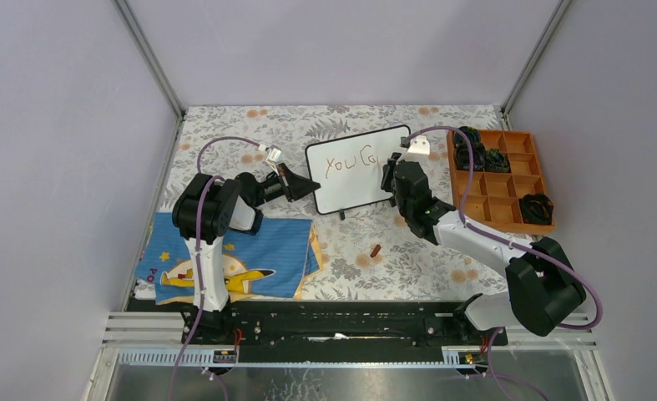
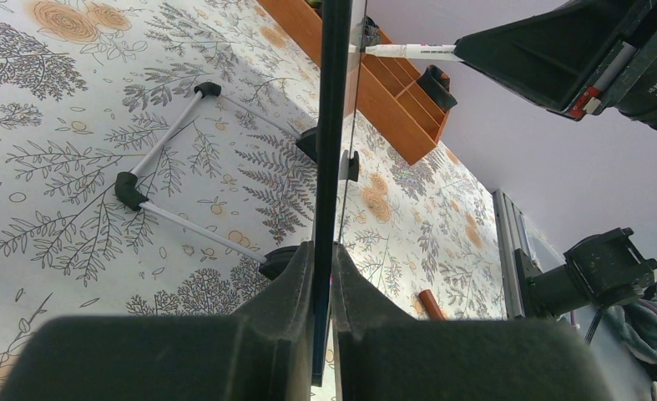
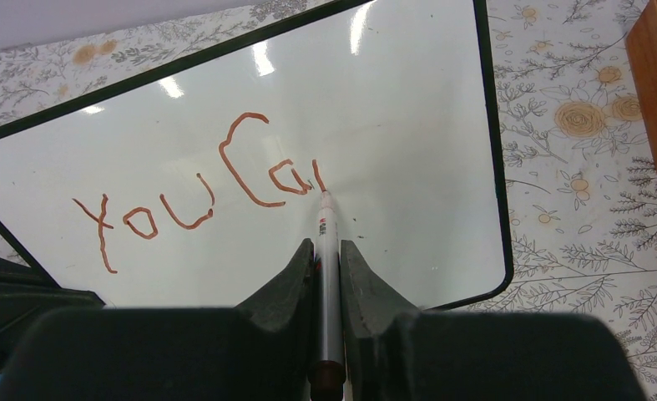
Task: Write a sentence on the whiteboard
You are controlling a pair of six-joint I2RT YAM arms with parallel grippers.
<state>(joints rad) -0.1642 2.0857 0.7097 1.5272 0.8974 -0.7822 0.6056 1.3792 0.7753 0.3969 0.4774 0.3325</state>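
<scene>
The sentence (image 3: 199, 200) reads "You Ca" plus one fresh stroke, running across the whiteboard (image 3: 408, 109), which stands propped on its feet at mid-table. We hold the marker (image 3: 325, 219) clenched in the right gripper (image 3: 325, 249), its tip on the white surface just past the last letter, ready for the next stroke. Our left gripper (image 2: 322, 251) is clamped on the board's left edge, bracing it, we judge, against the pen's push. The orange tray (image 1: 508, 180) lies near the board's right side.
</scene>
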